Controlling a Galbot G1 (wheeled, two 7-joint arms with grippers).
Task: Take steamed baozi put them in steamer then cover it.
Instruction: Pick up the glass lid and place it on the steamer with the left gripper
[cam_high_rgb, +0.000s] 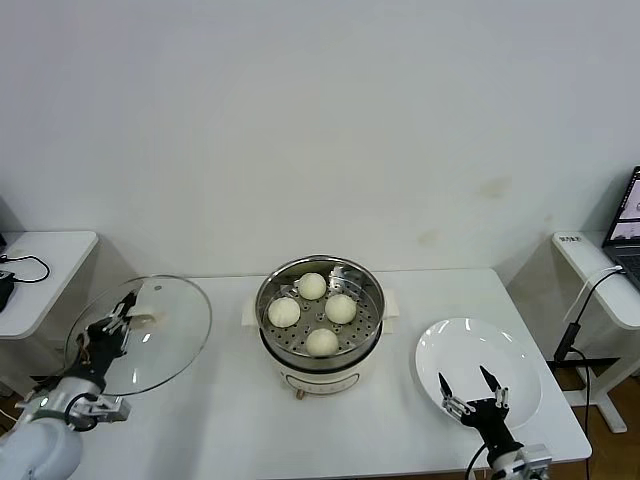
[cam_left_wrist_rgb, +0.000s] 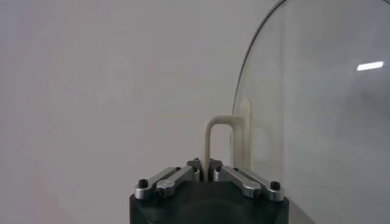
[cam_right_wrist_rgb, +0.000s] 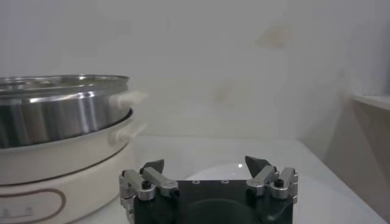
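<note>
In the head view, the four steamed baozi (cam_high_rgb: 313, 313) are seen lying in the steamer (cam_high_rgb: 320, 325), which stands uncovered at the middle of the table (cam_high_rgb: 230, 420). The cover (cam_high_rgb: 140, 333) is held tilted above the table's left side, well apart from the steamer, by the left gripper (cam_high_rgb: 118, 318), whose jaws are clamped on the cover's handle. The right gripper (cam_high_rgb: 476, 392) is held over the near edge of the white plate (cam_high_rgb: 480, 370) at the right, its jaws apart. In the left wrist view, the left gripper (cam_left_wrist_rgb: 207, 175) is shown closed on the cream handle (cam_left_wrist_rgb: 218, 143), with the cover's glass (cam_left_wrist_rgb: 323, 122) beyond it. In the right wrist view, the right gripper (cam_right_wrist_rgb: 206, 167) is shown with jaws spread and nothing between them, the steamer (cam_right_wrist_rgb: 61, 131) standing nearby on the table.
</note>
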